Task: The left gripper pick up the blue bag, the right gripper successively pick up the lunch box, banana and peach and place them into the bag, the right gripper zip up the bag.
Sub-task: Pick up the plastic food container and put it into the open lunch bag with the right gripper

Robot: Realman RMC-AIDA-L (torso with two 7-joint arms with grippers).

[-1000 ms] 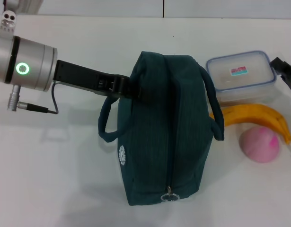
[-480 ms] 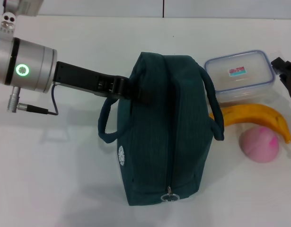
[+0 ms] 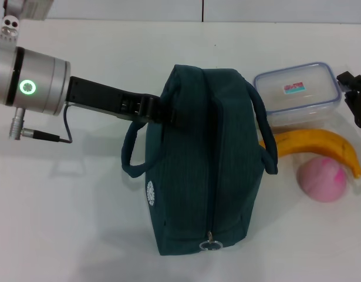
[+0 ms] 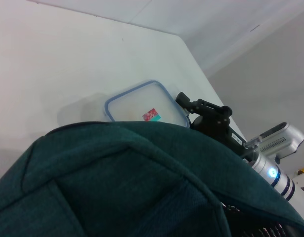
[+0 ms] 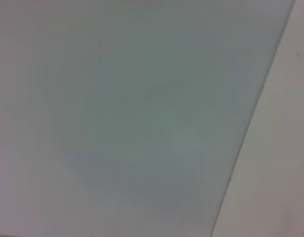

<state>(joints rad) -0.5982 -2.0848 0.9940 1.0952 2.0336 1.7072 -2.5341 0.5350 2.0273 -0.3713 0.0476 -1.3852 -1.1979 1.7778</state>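
Note:
The blue bag (image 3: 198, 176) stands on the white table (image 3: 68, 223), zipper line on top and ring pull (image 3: 211, 244) at its near end. My left gripper (image 3: 171, 114) is shut on the fabric at the bag's far left top edge. The left wrist view shows the blue bag (image 4: 117, 182) close up. Right of the bag lie the lunch box (image 3: 294, 94), the banana (image 3: 312, 143) and the peach (image 3: 322, 179). My right gripper (image 3: 351, 88) is shut on the lunch box's right end. In the left wrist view the right gripper (image 4: 191, 104) is beside the lunch box (image 4: 142, 103).
Two loop handles hang off the bag, one on the left (image 3: 133, 155) and one on the right (image 3: 267, 138) touching the banana's end. A cable (image 3: 45, 134) trails from the left wrist. The right wrist view shows only a blank pale surface.
My right gripper has shifted slightly at the right edge beside the lunch box. The lunch box looks nudged a little leftward. The left arm and bag have not moved.

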